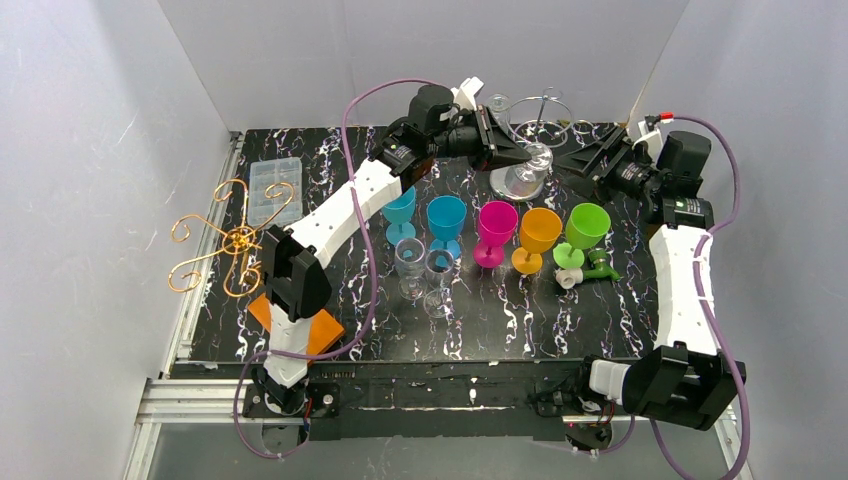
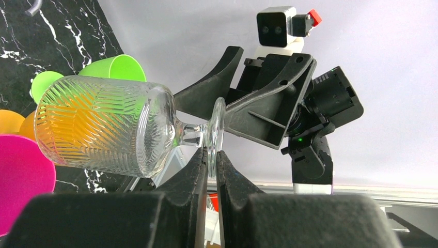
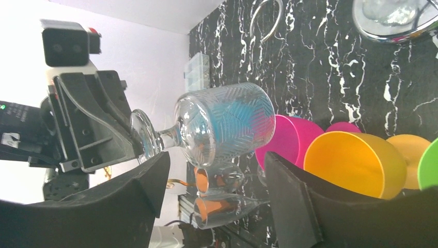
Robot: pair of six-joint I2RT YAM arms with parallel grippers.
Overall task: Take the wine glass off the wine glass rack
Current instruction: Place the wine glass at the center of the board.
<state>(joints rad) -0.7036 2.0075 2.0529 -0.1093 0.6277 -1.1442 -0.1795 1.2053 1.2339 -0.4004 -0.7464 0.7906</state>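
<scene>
Clear ribbed wine glass [image 2: 103,129] hangs upside down in the air, its round foot pinched edge-on between the fingers of the left claw [image 2: 212,155], with the bowl hanging down below that claw. The black marbled tabletop [image 1: 530,320] lies beneath both claws. The chrome wire wine glass rack [image 1: 543,108] stands just behind the left claw, and from above its round base sits under the held glass. The right claw [image 3: 217,165] is spread and empty, near the bowl, facing the left claw. A row of coloured plastic goblets [image 1: 497,222] stands on the near side of both claws.
</scene>
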